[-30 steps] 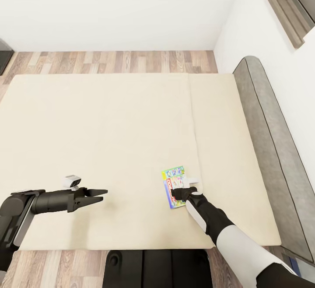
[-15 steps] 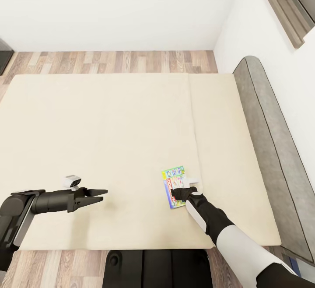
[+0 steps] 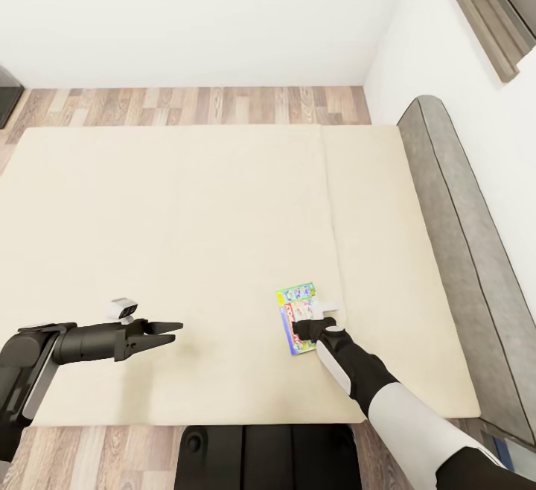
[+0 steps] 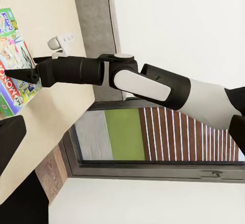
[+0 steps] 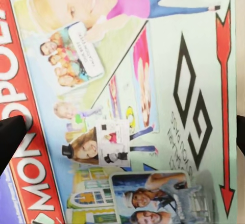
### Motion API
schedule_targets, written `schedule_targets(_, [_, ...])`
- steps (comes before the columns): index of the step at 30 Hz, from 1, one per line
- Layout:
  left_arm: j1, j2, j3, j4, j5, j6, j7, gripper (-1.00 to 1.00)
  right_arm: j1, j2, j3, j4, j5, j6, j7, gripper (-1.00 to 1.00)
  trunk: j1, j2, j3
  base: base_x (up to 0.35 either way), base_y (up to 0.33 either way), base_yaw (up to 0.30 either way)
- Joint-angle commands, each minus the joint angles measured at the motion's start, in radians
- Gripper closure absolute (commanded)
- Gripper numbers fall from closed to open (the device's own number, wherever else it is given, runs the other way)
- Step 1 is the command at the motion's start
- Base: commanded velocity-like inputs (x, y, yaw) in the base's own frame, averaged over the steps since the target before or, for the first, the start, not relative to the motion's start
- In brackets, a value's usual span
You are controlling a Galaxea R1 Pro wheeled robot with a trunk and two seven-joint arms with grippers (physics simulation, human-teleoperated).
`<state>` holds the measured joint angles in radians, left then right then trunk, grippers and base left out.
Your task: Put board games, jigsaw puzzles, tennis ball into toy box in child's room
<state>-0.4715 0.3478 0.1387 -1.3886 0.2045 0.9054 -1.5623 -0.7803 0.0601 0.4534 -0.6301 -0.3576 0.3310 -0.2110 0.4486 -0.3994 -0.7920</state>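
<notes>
1. We see a big cream bed [image 3: 186, 237] from above, with a grey headboard [image 3: 461, 252] on its right side and wood floor [image 3: 193, 105] past its far edge.
2. One board game [image 3: 296, 310] lies flat on the bed, near the front edge and a bit to the right of the middle.
3. Our right gripper [image 3: 301, 329] is down on the near end of the board game. Up close, the right wrist view shows the colourful box lid [image 5: 127, 101] with a red stripe and cartoon people, and a dark finger at each side edge.
4. The fingers sit wide apart, one over the lid and one at its edge, so the right jaws are spread and not squeezing the box.
5. Our left gripper [image 3: 165, 331] hangs over bare bed, well apart from the game, pointing toward it.
6. Its two fingers are spread apart. They hold nothing.
</notes>
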Motion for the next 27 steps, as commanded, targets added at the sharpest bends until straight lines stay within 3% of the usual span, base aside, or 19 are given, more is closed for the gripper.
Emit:
schedule_targets(1, [-0.001, 0.0, -0.001, 0.0, 0.0, 0.01, -0.004, -1.0, 0.001, 0.0, 0.007, 0.0, -0.03, -0.001, 0.001, -1.0, 0.001, -0.001, -0.001, 0.0, 0.018, 0.0])
schedule_targets(27, [-0.001, 0.0, -0.001, 0.0, -0.001, 0.01, -0.005, -1.0, 0.001, 0.0, 0.005, -0.002, -0.03, -0.001, 0.001, -1.0, 0.001, -0.001, -0.001, 0.0, 0.048, 0.0])
